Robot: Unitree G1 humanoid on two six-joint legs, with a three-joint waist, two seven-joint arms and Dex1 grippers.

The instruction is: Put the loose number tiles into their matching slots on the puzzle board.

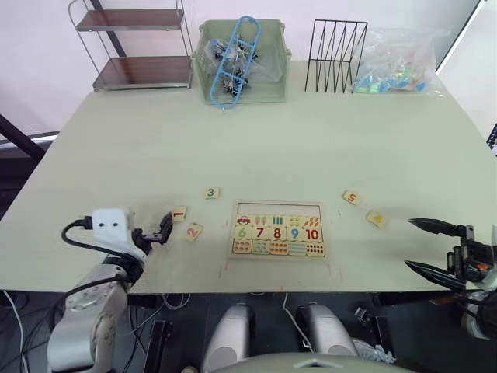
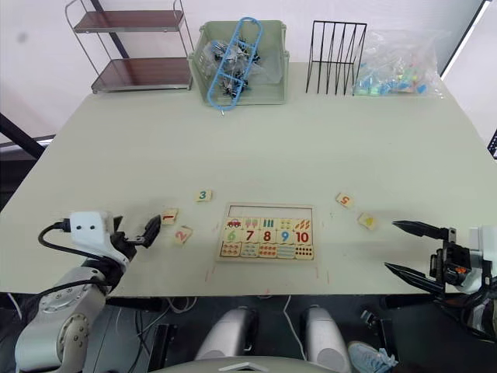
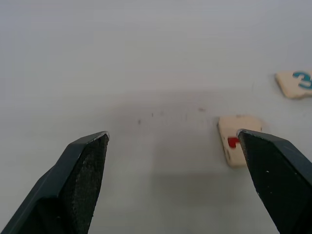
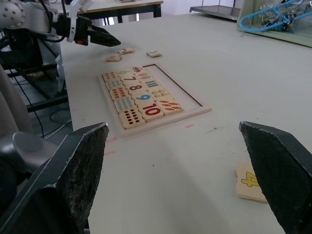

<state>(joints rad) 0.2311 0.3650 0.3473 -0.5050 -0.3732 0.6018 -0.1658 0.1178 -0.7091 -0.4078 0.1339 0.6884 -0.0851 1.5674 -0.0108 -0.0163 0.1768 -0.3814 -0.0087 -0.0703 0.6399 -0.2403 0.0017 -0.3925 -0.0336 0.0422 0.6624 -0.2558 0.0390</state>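
1. The loose number tiles are lying on the desk around the puzzle board (image 1: 278,229): tile 1 (image 1: 179,212), tile 2 (image 1: 193,231) and tile 3 (image 1: 213,193) are sitting toward the desk's left edge, while tile 5 (image 1: 352,197) and tile 4 (image 1: 376,218) are sitting toward its right edge.
2. The slots (image 1: 278,209), the row along the board's far edge, are standing empty; the board itself is sitting near the middle of the desk's near edge.
3. Your left gripper (image 1: 164,227) is hovering just beside tile 1, its fingers spread wide and holding nothing.
4. Your right gripper (image 1: 419,245) is hovering over the desk's near right corner, close to tile 4, fingers gaping wide and holding nothing.
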